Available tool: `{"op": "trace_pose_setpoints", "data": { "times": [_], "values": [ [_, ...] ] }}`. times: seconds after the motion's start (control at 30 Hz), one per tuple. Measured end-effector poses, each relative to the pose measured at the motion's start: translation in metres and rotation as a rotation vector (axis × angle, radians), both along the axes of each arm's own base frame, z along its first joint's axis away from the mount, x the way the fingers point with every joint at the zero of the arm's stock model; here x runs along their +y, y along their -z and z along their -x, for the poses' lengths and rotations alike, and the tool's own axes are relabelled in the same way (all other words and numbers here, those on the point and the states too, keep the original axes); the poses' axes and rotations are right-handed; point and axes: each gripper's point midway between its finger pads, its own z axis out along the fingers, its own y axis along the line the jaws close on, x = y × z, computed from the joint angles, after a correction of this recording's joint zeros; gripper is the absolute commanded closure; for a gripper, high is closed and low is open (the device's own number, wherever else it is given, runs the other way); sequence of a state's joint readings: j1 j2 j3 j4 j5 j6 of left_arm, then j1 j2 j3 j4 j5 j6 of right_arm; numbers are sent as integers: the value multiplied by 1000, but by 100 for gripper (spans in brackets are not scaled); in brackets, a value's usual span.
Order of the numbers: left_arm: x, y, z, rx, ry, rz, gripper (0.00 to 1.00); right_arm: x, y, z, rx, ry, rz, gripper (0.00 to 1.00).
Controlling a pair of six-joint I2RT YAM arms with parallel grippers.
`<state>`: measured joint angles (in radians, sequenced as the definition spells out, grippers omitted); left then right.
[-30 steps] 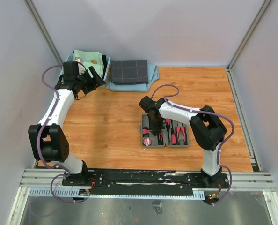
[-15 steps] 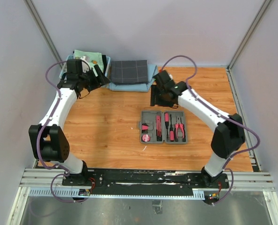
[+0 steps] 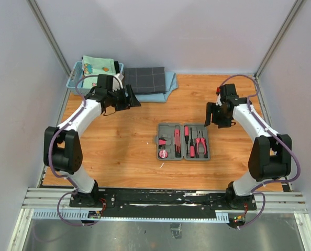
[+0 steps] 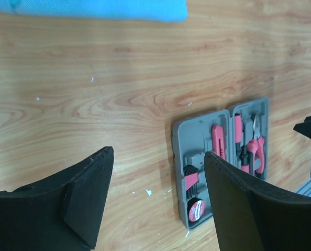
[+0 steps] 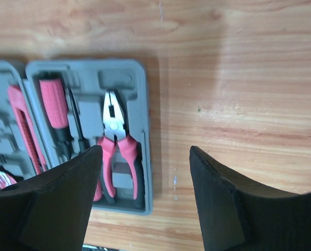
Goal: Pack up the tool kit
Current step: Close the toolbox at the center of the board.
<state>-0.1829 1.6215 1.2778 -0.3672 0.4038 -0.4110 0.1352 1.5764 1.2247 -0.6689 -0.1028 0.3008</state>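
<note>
From above, your tool kit [image 3: 183, 141] lies opened flat on the wooden table [image 3: 119, 151], roughly midway between the arms, hinge running down its middle and both halves facing up. The left gripper [image 3: 132, 98] hovers up by the dark checked cloth [image 3: 145, 79], well apart from the case, and the right gripper [image 3: 214, 116] hangs just beyond the case's right far corner; neither touches anything. In the left wrist view, the two black fingers [image 4: 87, 193] stand spread with only bare wood and the case's edge showing between them, so that hand is released and empty. The case sits ahead of it, with the round tape [image 4: 196, 210] seated in the nearer half. In the right wrist view the fingers [image 5: 218, 198] are likewise parted and carry nothing, and the right half of the case lies directly below, with the pliers [image 5: 113, 130] and a pink-handled screwdriver [image 5: 53, 99] resting in their moulded slots. Judge the case as stiff, light and smooth. It will likely skate on the wood if you push it sideways, and a quick flip could shake the tools loose. Your best hold looks to be the thin outer long rim of one half, opposite the hinge, while the other hand pins the other half down.
</note>
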Motion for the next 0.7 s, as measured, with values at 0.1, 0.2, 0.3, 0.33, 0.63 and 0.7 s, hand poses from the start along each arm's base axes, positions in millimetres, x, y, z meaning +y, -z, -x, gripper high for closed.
{"op": "trace_pose_setpoints", "data": {
  "times": [0.1,0.2,0.3,0.33,0.63,0.7],
  "values": [
    [-11,25,5,53,32,-12,26,-1,17,13,46,-57,-16,34],
    [-21,37,9,76,62,-24,26,1,31,19,81,-94,-49,35],
    [-28,41,12,80,89,-30,26,1,43,16,104,-123,-85,35],
    [-31,42,12,81,100,-25,25,2,47,15,110,-133,-95,34],
    [-50,92,28,185,168,68,22,-10,61,10,96,-112,-289,31],
    [-54,103,33,219,181,86,22,-14,65,9,99,-102,-320,31]
  ]
}}
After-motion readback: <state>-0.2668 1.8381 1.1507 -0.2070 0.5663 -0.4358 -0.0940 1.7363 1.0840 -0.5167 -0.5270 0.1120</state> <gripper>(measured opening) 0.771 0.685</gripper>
